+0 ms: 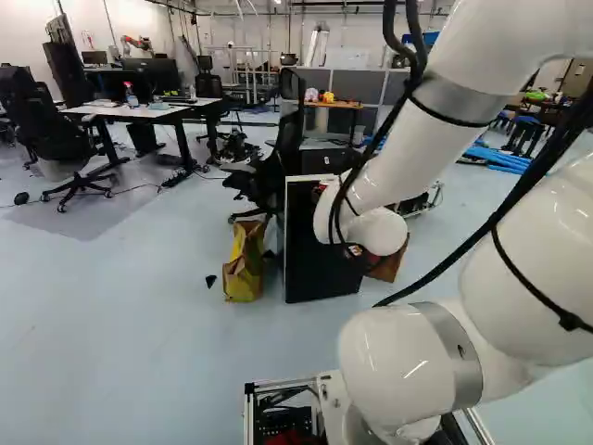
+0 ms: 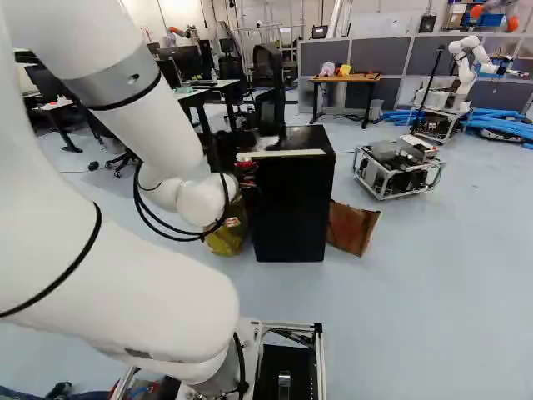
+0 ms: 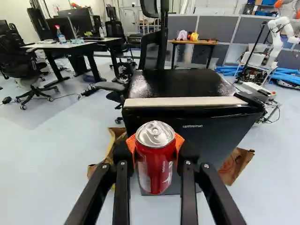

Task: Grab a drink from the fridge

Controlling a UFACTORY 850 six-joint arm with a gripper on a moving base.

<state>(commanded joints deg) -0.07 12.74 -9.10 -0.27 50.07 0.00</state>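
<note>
Clamping the can (image 3: pixel 154 168) from left and right with the hand (image 3: pixel 156 149), pressing orange pads (image 3: pixel 131 144) against its sides. Holding it upright in the air on the near side of the fridge (image 3: pixel 199 145), outside the cabinet, likely for keeping the drink level. Leaving the metal top (image 3: pixel 155 133) exposed, probably for squeezing the firmer body instead. Seemingly finishing the grab itself, so probably needing only a steady retreat, without tilting or knocking the can against the fridge. Arching the arm (image 1: pixel 408 139) up and over from its base, then sloping down and forward toward the fridge. Pointing the hand ahead, apparently tipping it a little downward.
</note>
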